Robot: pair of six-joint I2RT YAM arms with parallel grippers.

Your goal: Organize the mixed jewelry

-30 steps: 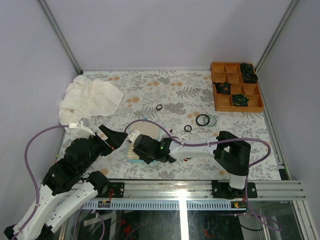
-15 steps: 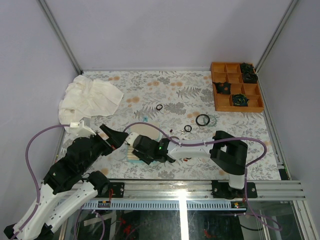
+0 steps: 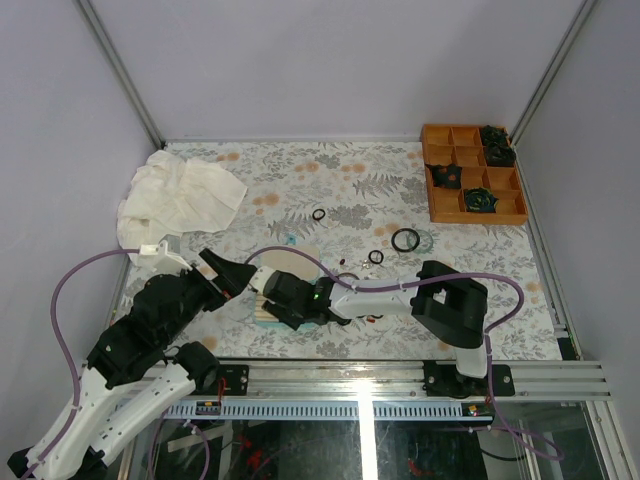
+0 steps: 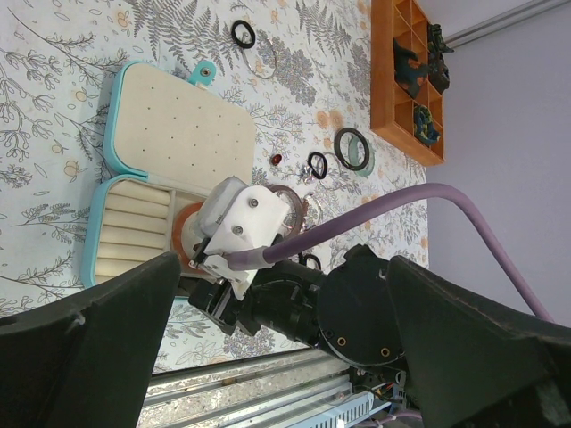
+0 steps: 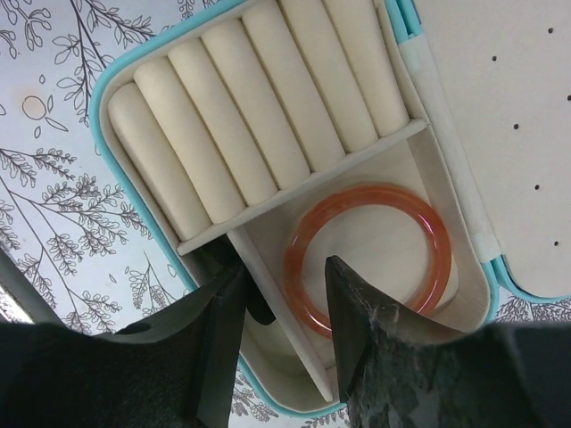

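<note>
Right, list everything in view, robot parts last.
case: one, teal, open, near edge of the table
rolls: one row, cream, inside the case
orange bangle: one, reddish-orange, lying in the case's open compartment
black rings: at least two, black, loose mid-table
black bangle: one, black, right of the rings
teal bangle: one, teal, partly under the black bangle
tray: one, orange, far right corner
clumps: several, dark green-black, in tray compartments
cloth: one, white, far left
left gripper: open, empty, beside the case
right gripper: open, over the case by the orange bangle
</note>
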